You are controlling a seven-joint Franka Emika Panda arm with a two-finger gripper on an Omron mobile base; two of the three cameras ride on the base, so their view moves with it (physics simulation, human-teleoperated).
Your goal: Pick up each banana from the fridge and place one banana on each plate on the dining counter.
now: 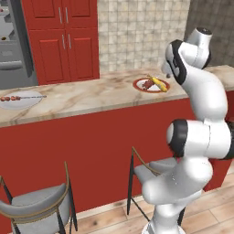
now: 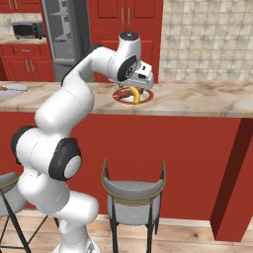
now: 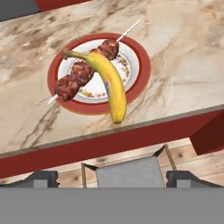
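1. Left base view: the white arm (image 1: 196, 137) rises at the right and its upper links hide the hand, so the fingers cannot be judged here. Just beside the arm's top link, on the dining counter (image 1: 91, 93), sits a red-rimmed plate (image 1: 137, 84) carrying the yellow banana (image 1: 159, 82) and a meat skewer (image 1: 147, 84). Far off to the arm's left, a pale plate (image 1: 23, 104) holds another skewer (image 1: 20, 97). The fridge (image 1: 13, 45) stands beyond that, with red cabinets (image 1: 64, 36) next to it. Two grey stools (image 1: 39, 205) stand before the counter's red front.

2. Right base view: the gripper (image 2: 140, 88) hangs directly over the red-rimmed plate, and the banana pokes out beneath it, not touching it. Whether the fingers are spread cannot be told from here.

3. Hand view: the two dark fingertips (image 3: 41, 178) stand wide apart at the bottom corners with nothing between them. The banana lies ahead of them across the plate, overlapping the skewer, its lower end jutting past the rim toward the counter edge. A stool seat (image 3: 129, 173) lies between the tips, far below.
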